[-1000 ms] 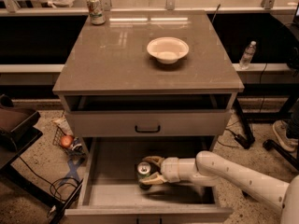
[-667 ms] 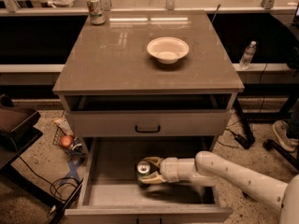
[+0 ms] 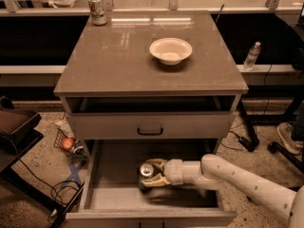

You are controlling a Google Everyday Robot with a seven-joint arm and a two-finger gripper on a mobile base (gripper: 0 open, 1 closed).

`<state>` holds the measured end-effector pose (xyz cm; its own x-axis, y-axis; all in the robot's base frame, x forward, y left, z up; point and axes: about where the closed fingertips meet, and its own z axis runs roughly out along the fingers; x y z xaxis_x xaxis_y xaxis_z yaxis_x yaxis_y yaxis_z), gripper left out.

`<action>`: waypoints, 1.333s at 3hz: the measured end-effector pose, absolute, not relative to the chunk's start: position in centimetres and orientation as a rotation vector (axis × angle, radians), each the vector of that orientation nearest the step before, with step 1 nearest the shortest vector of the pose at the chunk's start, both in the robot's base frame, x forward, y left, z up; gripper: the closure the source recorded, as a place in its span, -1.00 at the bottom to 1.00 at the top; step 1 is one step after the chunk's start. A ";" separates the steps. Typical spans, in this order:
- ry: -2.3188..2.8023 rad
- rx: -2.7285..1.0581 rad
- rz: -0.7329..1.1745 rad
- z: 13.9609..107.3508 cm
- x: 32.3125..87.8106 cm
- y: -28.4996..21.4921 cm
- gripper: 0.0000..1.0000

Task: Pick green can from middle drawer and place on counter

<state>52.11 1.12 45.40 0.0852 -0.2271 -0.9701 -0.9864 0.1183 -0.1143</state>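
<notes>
The green can (image 3: 146,172) stands in the open middle drawer (image 3: 114,194), near the middle of its dark tray floor, silver lid up. My gripper (image 3: 154,173) reaches in from the right on a white arm, with its fingers on either side of the can, closed on it. The can looks slightly raised or tilted above the floor. The counter (image 3: 118,61) is the grey-brown slab on top of the cabinet.
A white bowl (image 3: 170,50) sits on the counter right of centre. A pale white-and-green can (image 3: 97,8) stands at its far left corner. The drawer above (image 3: 150,125) is pulled out a little. A bottle (image 3: 251,56) stands on the right ledge. Cables and clutter lie on the floor at left.
The gripper and the can are at about the same place inside the drawer; the arm stays stretched in from the right.
</notes>
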 end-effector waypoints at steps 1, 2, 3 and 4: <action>1.344 -1.275 0.968 50.8 54.2 -1.8 1.00; 1.342 -1.257 1.046 59.5 56.4 -5.4 1.00; 1.348 -1.275 1.095 64.8 56.6 -6.9 1.00; 1.348 -1.275 1.095 64.8 56.6 -6.9 1.00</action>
<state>56.64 -6.94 64.77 -0.0080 -0.1503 -0.9886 -0.9984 0.0558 -0.0004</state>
